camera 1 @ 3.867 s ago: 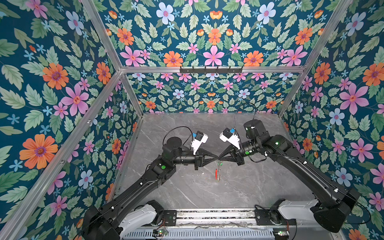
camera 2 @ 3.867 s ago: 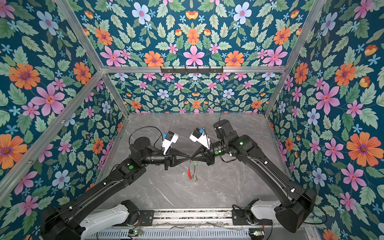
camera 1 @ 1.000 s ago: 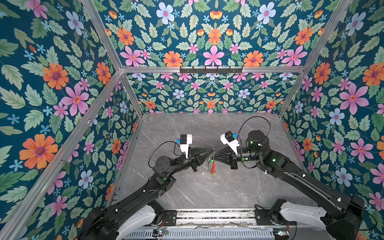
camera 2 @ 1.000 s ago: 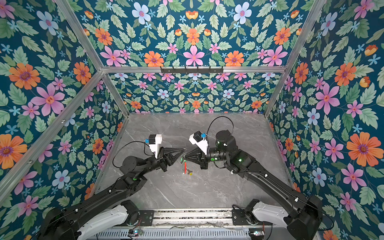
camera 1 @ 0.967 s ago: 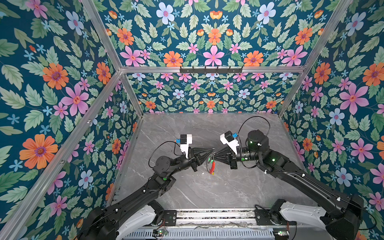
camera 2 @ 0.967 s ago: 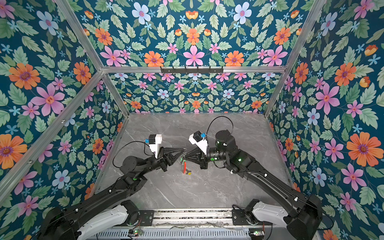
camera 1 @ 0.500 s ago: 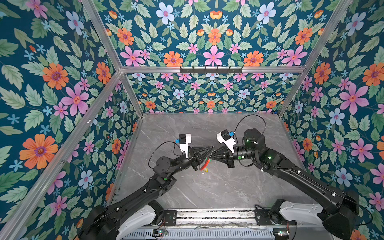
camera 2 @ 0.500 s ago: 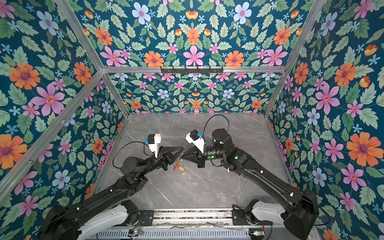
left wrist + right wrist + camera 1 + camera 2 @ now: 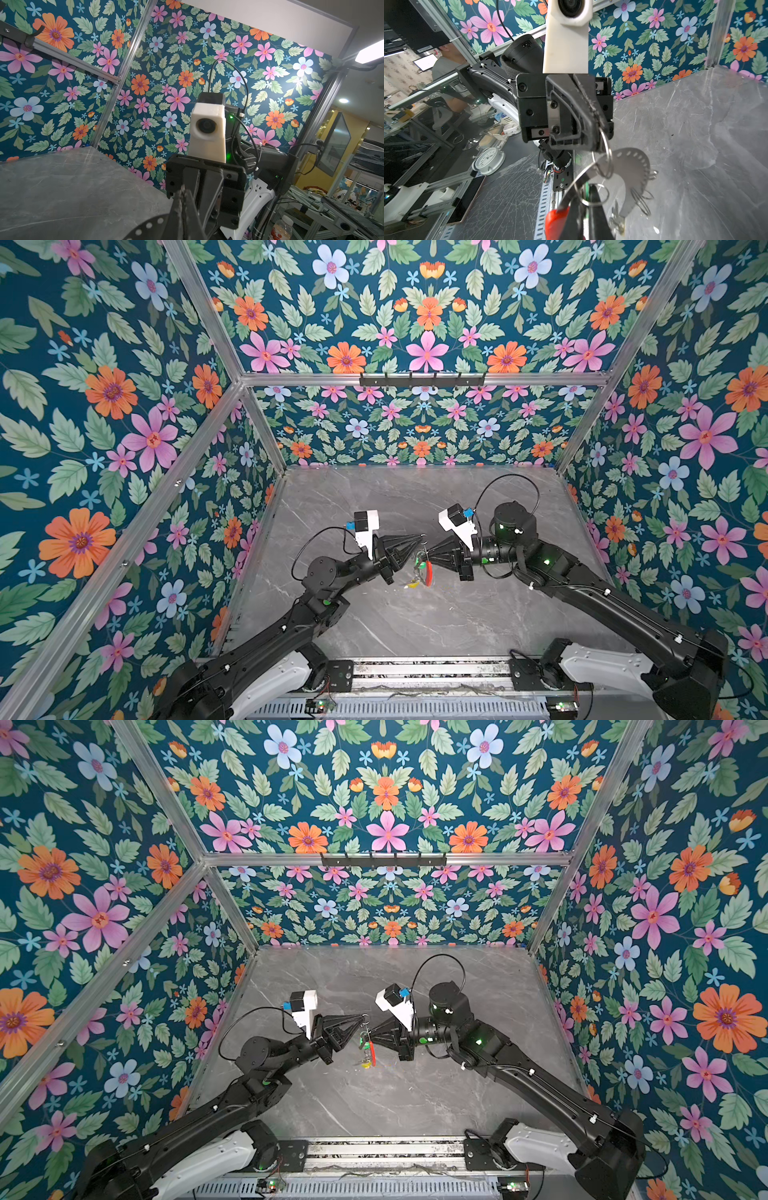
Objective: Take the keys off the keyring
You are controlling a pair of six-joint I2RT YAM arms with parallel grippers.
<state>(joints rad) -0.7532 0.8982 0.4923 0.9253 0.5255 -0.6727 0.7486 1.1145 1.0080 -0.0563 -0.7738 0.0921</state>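
Over the middle of the grey bench (image 9: 457,614) our two hands meet almost tip to tip, both raised off its surface. The left hand (image 9: 420,537) is closed tight. In the right wrist view its fingertips (image 9: 591,133) nip a silver split ring (image 9: 606,158) that is threaded through the keyring (image 9: 633,166), whose flat grey body, with a row of holes along its rim, hangs just below. The right hand (image 9: 429,559) is closed too. It appears to pinch the key with the green tag, though that contact sits too close to the wrist camera for us to be sure. In both top views the keyring hangs edge-on between the two hands, clear of the bench. The keys (image 9: 407,584) dangle with it. The green tag (image 9: 418,560) sits high, by the right hand's tip, and the yellow tag (image 9: 412,584) lowest, beside the red segment. We cannot tell from any view which small rings carry them.
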